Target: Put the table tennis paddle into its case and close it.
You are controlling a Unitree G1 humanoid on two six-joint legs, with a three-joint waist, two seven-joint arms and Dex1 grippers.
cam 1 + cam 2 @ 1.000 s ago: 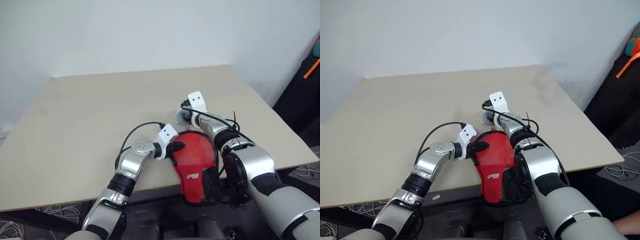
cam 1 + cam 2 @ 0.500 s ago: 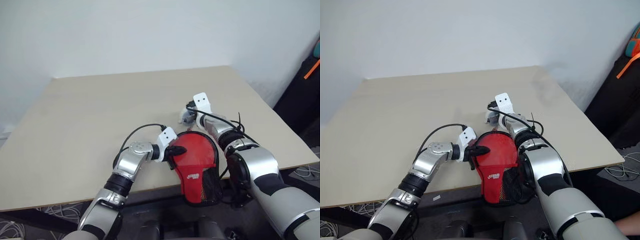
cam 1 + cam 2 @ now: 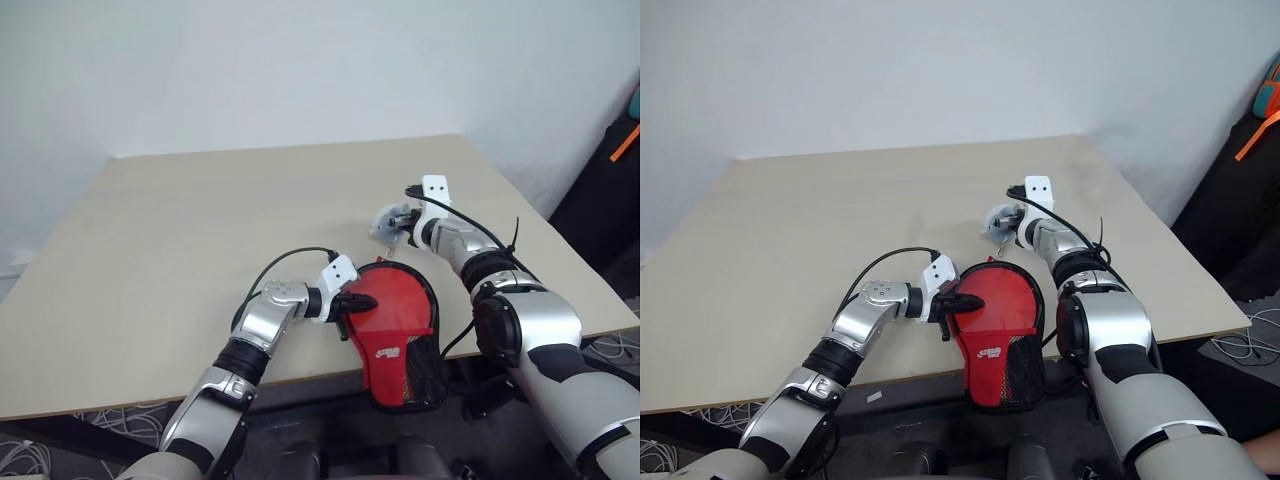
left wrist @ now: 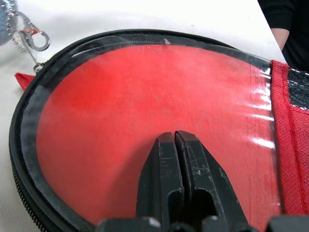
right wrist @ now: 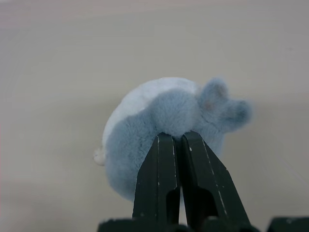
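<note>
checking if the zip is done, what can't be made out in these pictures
- Zip end: the case hangs over the table edge; too small in the head views to tell if the zip is fully closed.
- Paddle handle: hidden under the case's fabric and mesh.
- Grip on the plush charm: the right hand sits shut against the fur, which hides any pinch.
- Left hand: its shut fingers hide whether they press on the clear window.

Our left arm bends in from the left, and our left gripper (image 4: 175,145) points to the right with its two black fingers pressed tight together. Our right arm reaches far forward. Our right gripper (image 5: 175,145) points to the left and a little down, fingers squeezed together too.
</note>
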